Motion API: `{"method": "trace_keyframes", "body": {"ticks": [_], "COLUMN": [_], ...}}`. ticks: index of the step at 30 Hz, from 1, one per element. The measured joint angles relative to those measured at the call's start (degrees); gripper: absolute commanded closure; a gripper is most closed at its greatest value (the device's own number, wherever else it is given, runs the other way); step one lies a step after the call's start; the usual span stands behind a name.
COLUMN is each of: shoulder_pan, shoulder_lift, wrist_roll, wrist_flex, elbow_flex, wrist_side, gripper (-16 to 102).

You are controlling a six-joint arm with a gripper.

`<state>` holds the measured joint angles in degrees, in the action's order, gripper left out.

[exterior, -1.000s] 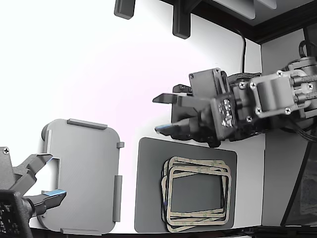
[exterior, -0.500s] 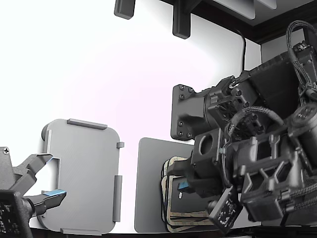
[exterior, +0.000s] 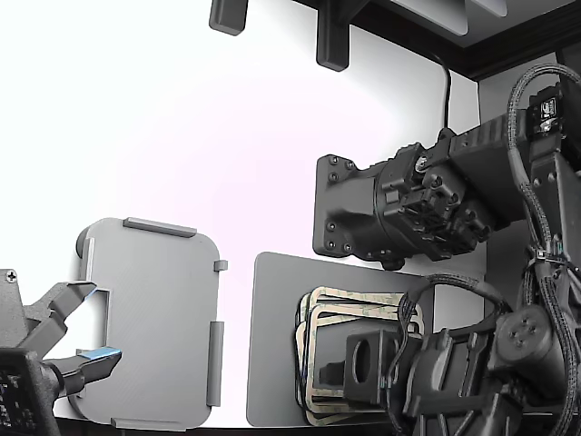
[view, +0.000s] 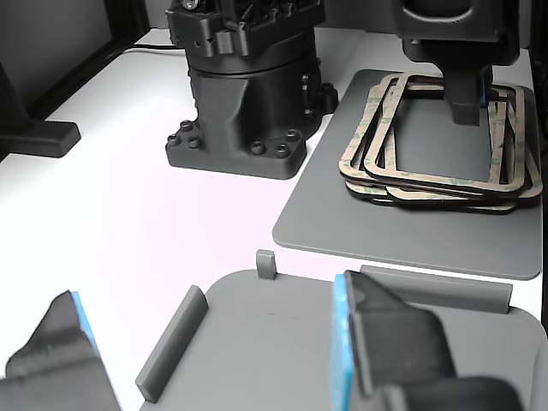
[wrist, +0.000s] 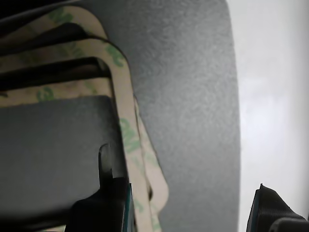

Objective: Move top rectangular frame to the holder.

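My gripper [wrist: 193, 203] hung low, jaws spread astride the top rectangular frame's [wrist: 126, 121] edge. Best to pinch only that rail, lift level, then carry to the holder [exterior: 154, 318].

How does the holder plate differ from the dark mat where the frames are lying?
The holder is lighter grey with raised tabs along its edges; the mat is darker and plain. The holder carries no frame; the mat bears the frame stack. Both are flat, round-cornered rectangles on the white table.
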<state>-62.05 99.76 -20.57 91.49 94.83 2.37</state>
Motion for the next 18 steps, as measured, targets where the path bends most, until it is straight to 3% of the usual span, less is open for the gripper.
{"method": "trace_keyframes", "body": {"ticks": [8,14,18], "shoulder_pan": [-1.1,-1.1,-1.1], "shoulder_lift": [-2.1,-3.1,-3.7], "wrist_roll": [-3.0,-1.9,-1.4], "wrist_flex": [-5.6,-9.9,-10.8], "elbow_flex": [4.3,8.3,9.0], "wrist_side": [0.9,0.1,-0.8], "gripper": [-6,9,11]}}
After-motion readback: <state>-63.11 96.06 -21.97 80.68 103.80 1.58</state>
